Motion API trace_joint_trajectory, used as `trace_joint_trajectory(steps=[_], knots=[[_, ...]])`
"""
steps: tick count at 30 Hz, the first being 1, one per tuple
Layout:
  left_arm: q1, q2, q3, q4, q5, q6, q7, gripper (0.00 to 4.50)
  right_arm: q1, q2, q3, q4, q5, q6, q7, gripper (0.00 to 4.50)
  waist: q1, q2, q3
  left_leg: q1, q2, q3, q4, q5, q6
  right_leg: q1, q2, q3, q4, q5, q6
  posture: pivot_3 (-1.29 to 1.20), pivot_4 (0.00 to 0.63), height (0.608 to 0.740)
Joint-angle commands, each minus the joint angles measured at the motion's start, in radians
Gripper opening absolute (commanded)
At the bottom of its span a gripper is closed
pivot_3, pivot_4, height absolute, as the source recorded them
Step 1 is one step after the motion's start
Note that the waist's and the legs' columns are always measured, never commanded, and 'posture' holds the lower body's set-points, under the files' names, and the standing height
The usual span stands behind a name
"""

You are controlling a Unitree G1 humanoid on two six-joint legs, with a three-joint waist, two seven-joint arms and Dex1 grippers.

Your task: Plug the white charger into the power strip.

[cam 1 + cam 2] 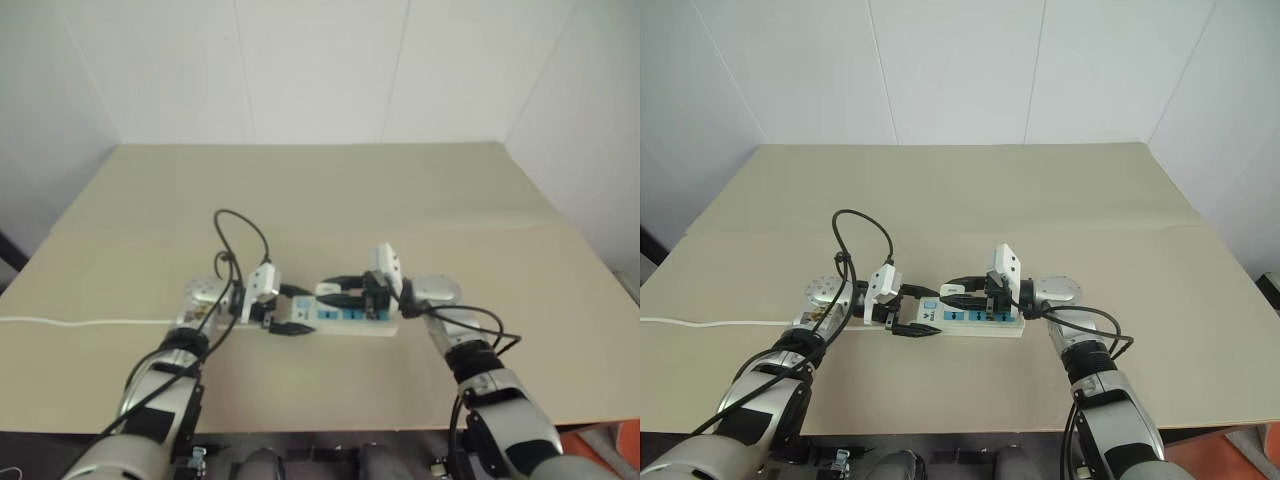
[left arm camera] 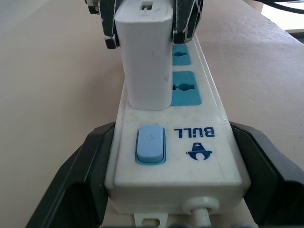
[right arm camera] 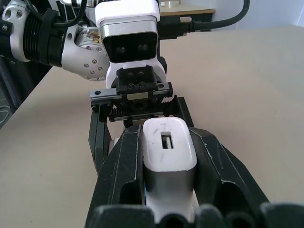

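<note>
The power strip (image 2: 209, 156) lies on the tan table, a white bar with blue socket faces and a blue switch (image 2: 150, 144). The white charger (image 2: 145, 61) stands upright in the socket nearest the switch. My left gripper (image 2: 166, 194) is shut on the strip's switch end, one black finger on each long side. From the opposite side my right gripper (image 3: 166, 137) reaches in level and is opening to let go of the white charger (image 3: 168, 147), its fingers (image 3: 126, 161) beside the two flanks. In the head views both grippers meet over the strip (image 1: 985, 322) near the table's front.
The strip's thin white cord (image 1: 80, 322) runs left along the table (image 1: 300, 190) to its edge. Black cables (image 1: 235, 230) loop above my left wrist. White walls stand behind the table. Bare tabletop lies behind and to either side of the strip.
</note>
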Motion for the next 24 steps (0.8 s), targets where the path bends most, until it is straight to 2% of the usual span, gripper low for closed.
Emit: trace_joint_trajectory(steps=[1,7,13,15,17,21,24], knots=[[0.005,0.008,-0.04,0.016,0.052,-0.011,-0.007,3.28,0.052,-0.012,0.047,0.063,-0.066,-0.003,0.008,2.47,0.0,-0.001,-0.001,0.0,0.0,0.0,0.0,0.0,0.0,0.0,0.0,0.0,-0.001,0.0,0.0,0.0,0.15,0.74],[0.004,0.011,-0.042,0.022,0.053,-0.017,-0.002,3.28,0.047,-0.012,0.035,0.078,-0.066,-0.045,0.006,4.44,0.001,-0.004,-0.003,0.0,0.0,0.0,0.0,0.0,0.0,0.001,0.0,0.0,-0.001,0.0,0.0,0.0,0.15,0.74],[-0.011,0.006,-0.043,0.029,0.05,0.016,0.003,3.28,0.045,-0.019,0.029,0.075,-0.067,-0.07,0.007,4.48,0.001,-0.005,-0.003,0.0,0.0,0.0,0.0,0.0,0.0,0.001,0.0,0.0,-0.001,0.0,0.0,0.0,0.15,0.74],[-0.023,-0.001,-0.036,0.031,0.037,0.025,-0.004,4.01,0.042,-0.022,0.027,0.076,-0.069,-0.077,0.003,4.5,0.002,-0.005,-0.003,0.0,0.0,0.0,0.0,0.0,0.0,0.001,0.0,0.0,-0.001,0.0,0.0,0.0,0.15,0.74],[-0.029,-0.003,-0.025,0.019,0.015,0.035,-0.041,4.46,0.039,-0.026,0.024,0.075,-0.067,-0.076,0.006,4.5,0.001,-0.005,-0.003,0.0,0.0,0.0,0.0,0.0,0.0,0.0,0.0,0.0,-0.001,0.0,0.0,0.0,0.15,0.74],[-0.014,0.018,-0.016,-0.018,0.001,0.009,-0.075,4.46,0.04,-0.044,0.018,0.043,-0.054,-0.046,0.02,4.5,0.0,-0.005,-0.003,-0.001,0.0,0.0,0.0,0.0,0.0,-0.001,0.0,0.0,-0.001,0.0,0.0,0.0,0.15,0.74],[0.032,0.047,0.025,-0.081,-0.03,-0.065,-0.036,4.46,0.054,-0.073,-0.009,-0.03,-0.026,-0.025,0.019,4.5,0.0,-0.005,-0.003,-0.002,0.0,0.0,-0.001,0.0,0.0,-0.001,0.0,0.0,-0.002,0.0,0.0,0.0,0.15,0.74]])
